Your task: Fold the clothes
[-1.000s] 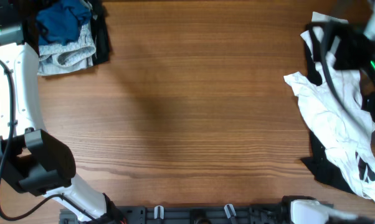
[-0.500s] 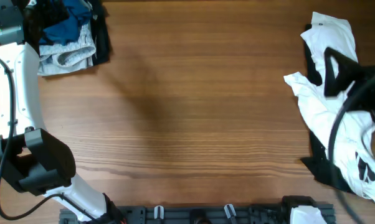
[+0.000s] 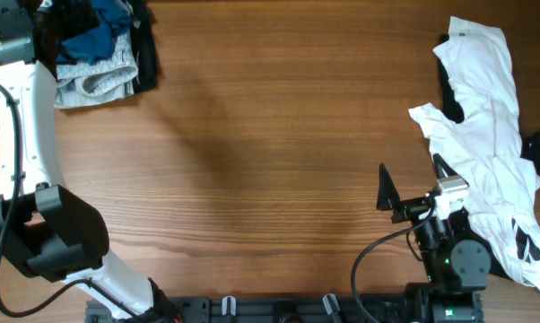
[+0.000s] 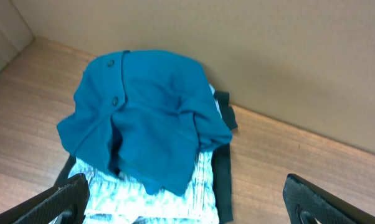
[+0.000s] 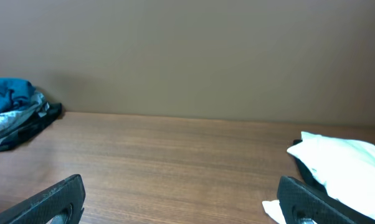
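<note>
The dark blue garment [image 4: 147,112] lies crumpled on top of a pile in the table's far left corner and also shows in the overhead view [image 3: 89,40]. Under it are a light denim piece [image 3: 95,82] and a black cloth [image 3: 146,54]. My left gripper [image 4: 184,188] is open and empty, hovering above the pile; in the overhead view it sits at the top edge [image 3: 53,16]. My right gripper [image 3: 413,182] is open and empty over bare table at the front right. In the right wrist view [image 5: 181,185] the blue garment [image 5: 10,93] is far off to the left.
A white garment with black marks [image 3: 485,135] sprawls along the right side of the wooden table [image 3: 270,152], just right of my right gripper, and shows in the right wrist view [image 5: 346,158]. A tan wall [image 5: 187,50] backs the table.
My right arm has swung from the far right, above the white garment, down to the front right, leaving that garment uncovered. My left gripper has edged slightly over the pile.
</note>
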